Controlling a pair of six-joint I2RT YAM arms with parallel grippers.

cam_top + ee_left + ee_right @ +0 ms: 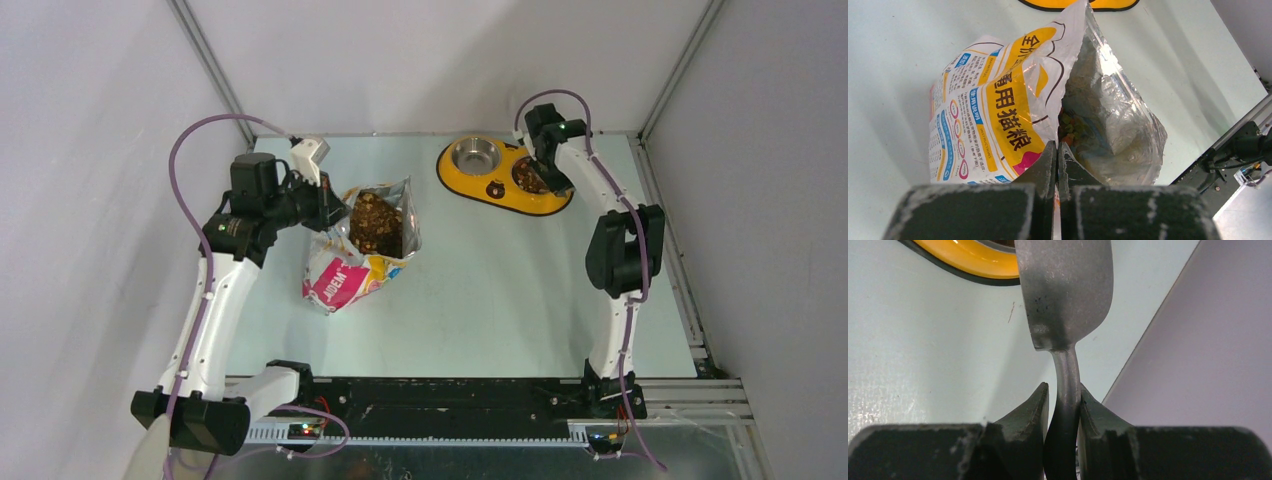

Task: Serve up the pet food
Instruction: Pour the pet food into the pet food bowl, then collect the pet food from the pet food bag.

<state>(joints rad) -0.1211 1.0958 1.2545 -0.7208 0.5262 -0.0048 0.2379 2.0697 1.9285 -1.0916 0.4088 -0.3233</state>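
The pet food [375, 225] fills the open mouth of a glossy white, orange and pink bag [345, 275] lying on the table's left half. My left gripper [330, 205] is shut on the bag's upper left rim. In the left wrist view the bag [998, 100] gapes beyond the left gripper [1057, 150], with a few kibble pieces [1071, 131] showing inside. My right gripper [552, 182] hovers over the right bowl [527, 177] of the yellow feeder [500, 192]; brown kibble lies in that bowl. The right gripper [1064, 392] is shut on the handle of the grey metal scoop [1065, 290].
The feeder's left steel bowl [474, 154] is bare. Grey enclosure walls and a metal frame [670, 230] border the table close to the right arm. A black rail [450, 395] runs along the near edge. The feeder's rim [968, 260] shows in the right wrist view.
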